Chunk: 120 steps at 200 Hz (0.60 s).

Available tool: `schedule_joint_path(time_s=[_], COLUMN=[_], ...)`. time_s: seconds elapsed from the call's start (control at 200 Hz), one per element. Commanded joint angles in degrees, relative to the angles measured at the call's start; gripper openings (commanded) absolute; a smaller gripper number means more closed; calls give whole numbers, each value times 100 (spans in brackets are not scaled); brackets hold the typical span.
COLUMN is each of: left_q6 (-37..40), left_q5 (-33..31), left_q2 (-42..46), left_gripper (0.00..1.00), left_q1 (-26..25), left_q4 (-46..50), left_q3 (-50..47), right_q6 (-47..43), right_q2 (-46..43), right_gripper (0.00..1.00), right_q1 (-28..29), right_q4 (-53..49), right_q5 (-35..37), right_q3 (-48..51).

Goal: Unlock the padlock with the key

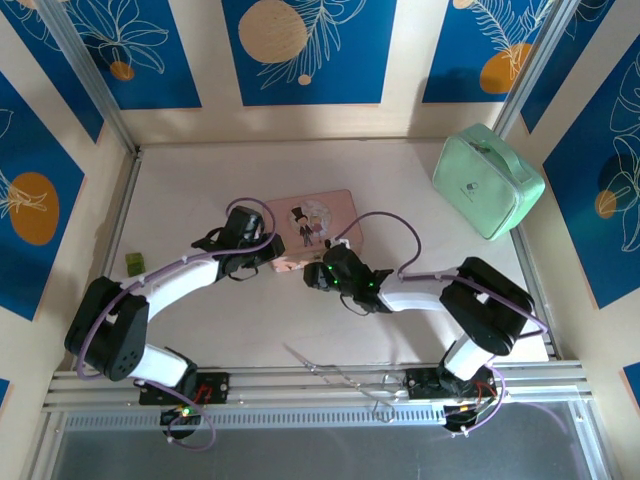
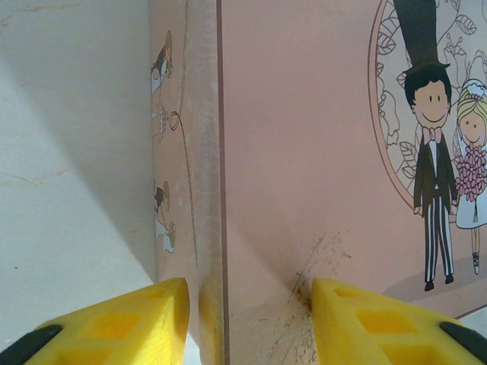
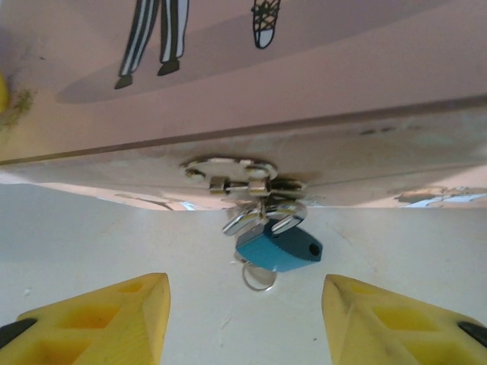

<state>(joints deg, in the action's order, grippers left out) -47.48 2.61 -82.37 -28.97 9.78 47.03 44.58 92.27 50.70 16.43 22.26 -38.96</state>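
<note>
Right gripper (image 3: 245, 283) stands released, jaws apart; padlock (image 3: 278, 249) hangs just ahead between them, untouched. Left gripper (image 2: 249, 293) straddles pink tin box (image 2: 304, 152) corner; clamping undetermined.

The padlock (image 3: 278, 249) is hanging from the hasp (image 3: 228, 173) on the pink box's (image 3: 319, 68) front wall. Its dark blue body is tilting, with one end, marked by a small dark hole, pointing right. Its silvery shackle is passing through the hasp's loop. A thin silvery ring (image 3: 259, 278) is dangling just beneath the body.
</note>
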Motion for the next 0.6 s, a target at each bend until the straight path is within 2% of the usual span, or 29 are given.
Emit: schedule_joint_path(time_s=[0.0, 0.14, 0.46, 0.595], left_q6=[134, 134, 143, 162], left_q5=[-182, -177, -147, -156], left_q2=[-148, -157, -157, -149], left_gripper=[45, 45, 44, 44], left_q1=[142, 146, 155, 168], left_q4=[439, 438, 409, 433], left_q3=[52, 46, 17, 44], right_q6=[-431, -794, -1997, -2228], right_q2=[119, 113, 416, 665], right_gripper=[63, 66, 65, 64], right_q1=[73, 54, 158, 186], right_q4=[-466, -613, -839, -1053], right_q5=[272, 289, 236, 319], right_q3=[-208, -308, -733, -993])
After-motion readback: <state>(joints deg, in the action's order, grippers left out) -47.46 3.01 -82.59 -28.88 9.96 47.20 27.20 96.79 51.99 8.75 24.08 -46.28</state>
